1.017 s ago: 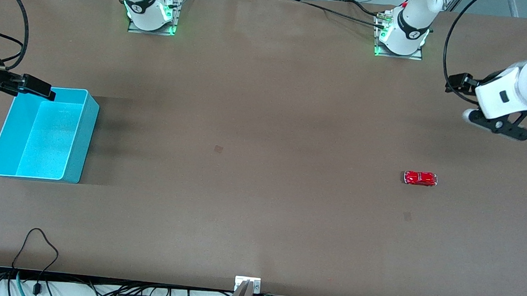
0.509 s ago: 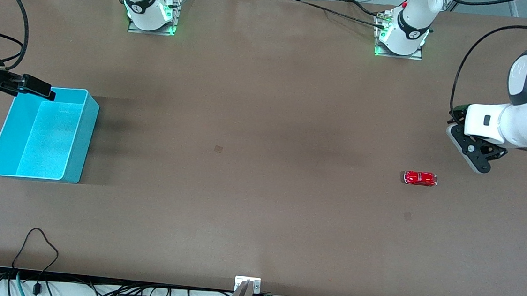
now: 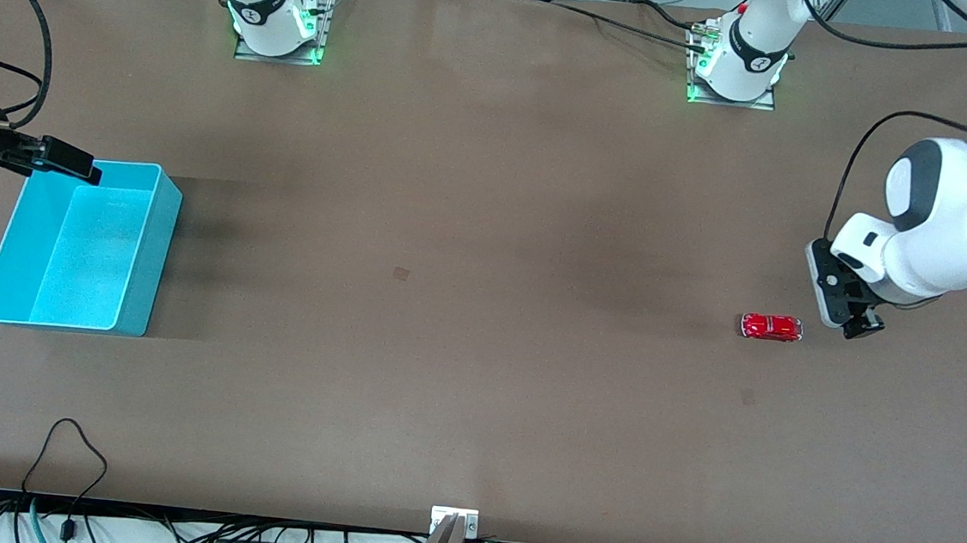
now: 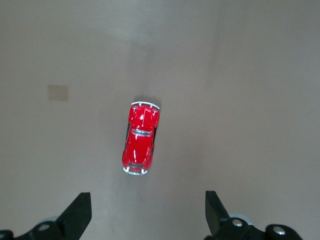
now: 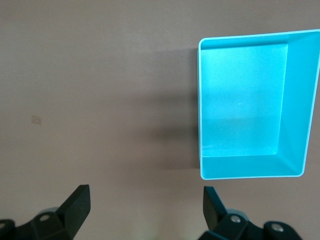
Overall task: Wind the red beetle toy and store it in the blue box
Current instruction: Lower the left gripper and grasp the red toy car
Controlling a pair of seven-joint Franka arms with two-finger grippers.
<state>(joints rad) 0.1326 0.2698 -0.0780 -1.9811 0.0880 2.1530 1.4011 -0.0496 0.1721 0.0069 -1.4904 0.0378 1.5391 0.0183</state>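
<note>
The red beetle toy (image 3: 772,327) stands on its wheels on the brown table toward the left arm's end; it also shows in the left wrist view (image 4: 141,145). My left gripper (image 3: 844,320) is open and empty, well above the table just beside the toy; in the left wrist view (image 4: 147,207) the toy lies a little ahead of the fingertips, outside the jaws. The blue box (image 3: 152,263) stands empty toward the right arm's end and also shows in the right wrist view (image 5: 242,100). My right gripper (image 3: 61,159) waits, open and empty, over the box's corner nearest the robots' bases (image 5: 145,205).
Two small darker patches mark the table, one near the middle (image 3: 400,273) and one a little nearer the front camera than the toy (image 3: 748,397). Cables (image 3: 68,446) and a small device (image 3: 453,528) lie along the table's front edge.
My left arm has swung down and toward the toy, bringing its gripper from high over the table's end to just beside the toy. The right arm, box and toy have not moved.
</note>
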